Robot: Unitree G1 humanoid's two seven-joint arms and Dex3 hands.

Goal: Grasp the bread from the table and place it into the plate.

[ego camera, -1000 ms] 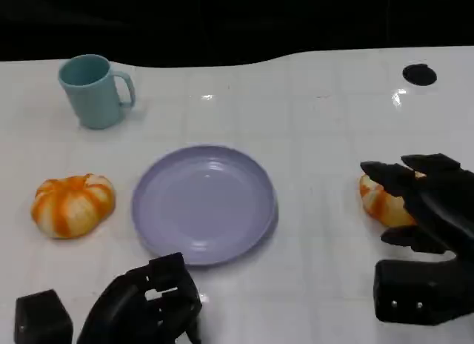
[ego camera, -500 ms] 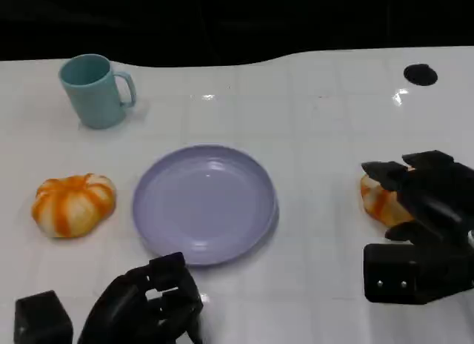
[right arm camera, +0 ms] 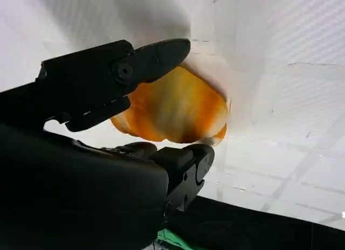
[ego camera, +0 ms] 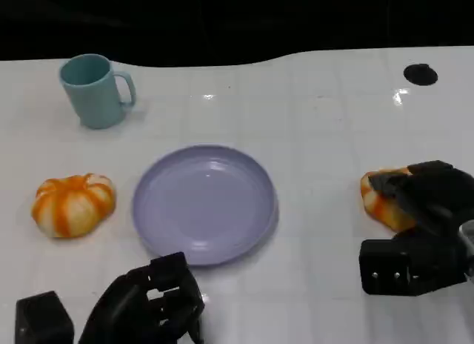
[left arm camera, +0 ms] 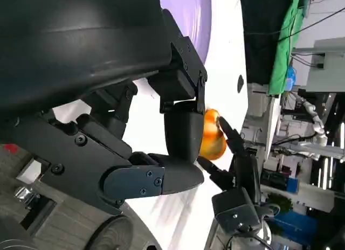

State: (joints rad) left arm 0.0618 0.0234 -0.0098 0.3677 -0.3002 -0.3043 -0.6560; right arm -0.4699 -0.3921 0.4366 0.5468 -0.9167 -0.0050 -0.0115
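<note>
Near the worktop's right edge, the right hand (ego camera: 426, 203) lowers over the bread (ego camera: 381, 199).
Its fingers (right arm camera: 135, 67) are open on both sides of the orange loaf, which seems to sit on the worktop (ego camera: 318, 121). Beside it lies the plate (ego camera: 204, 203); the left hand (ego camera: 148, 307) rests curled at the front edge.

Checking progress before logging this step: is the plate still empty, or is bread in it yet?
Empty. The purple plate shows only bare surface; one bread lies on the table beside it, and the other bread sits under the right hand.
</note>
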